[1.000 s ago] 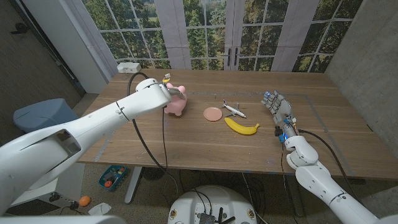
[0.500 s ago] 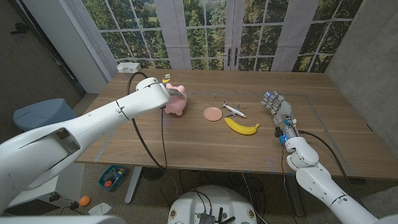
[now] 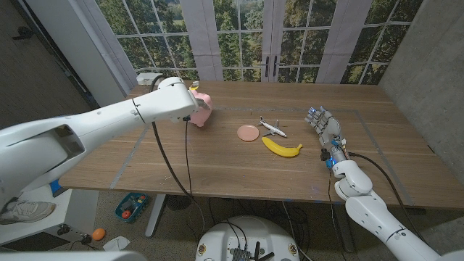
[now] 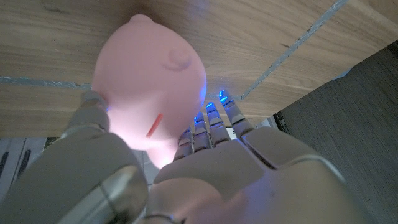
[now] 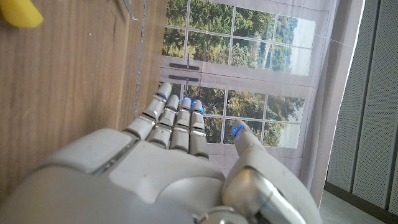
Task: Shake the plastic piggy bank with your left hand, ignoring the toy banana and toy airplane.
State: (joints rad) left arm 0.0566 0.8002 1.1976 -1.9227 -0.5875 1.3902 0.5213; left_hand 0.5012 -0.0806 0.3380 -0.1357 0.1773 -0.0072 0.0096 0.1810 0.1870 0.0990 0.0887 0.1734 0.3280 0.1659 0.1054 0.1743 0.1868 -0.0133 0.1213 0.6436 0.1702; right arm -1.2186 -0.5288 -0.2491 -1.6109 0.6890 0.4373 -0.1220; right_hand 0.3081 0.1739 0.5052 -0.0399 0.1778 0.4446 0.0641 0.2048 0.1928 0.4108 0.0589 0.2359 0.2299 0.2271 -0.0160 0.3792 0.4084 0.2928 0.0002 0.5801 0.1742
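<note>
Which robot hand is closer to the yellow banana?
The right hand. It waits above the table just beside the banana, not touching it. The left hand is farther off across the table, holding the piggy bank.

— How much of the piggy bank [image 3: 201,109] can the head view see?
— Only its right part; the left arm covers the rest and the left hand.
— And the banana [image 5: 20,12]?
— The right wrist view's edge cuts it to a yellow tip.
</note>
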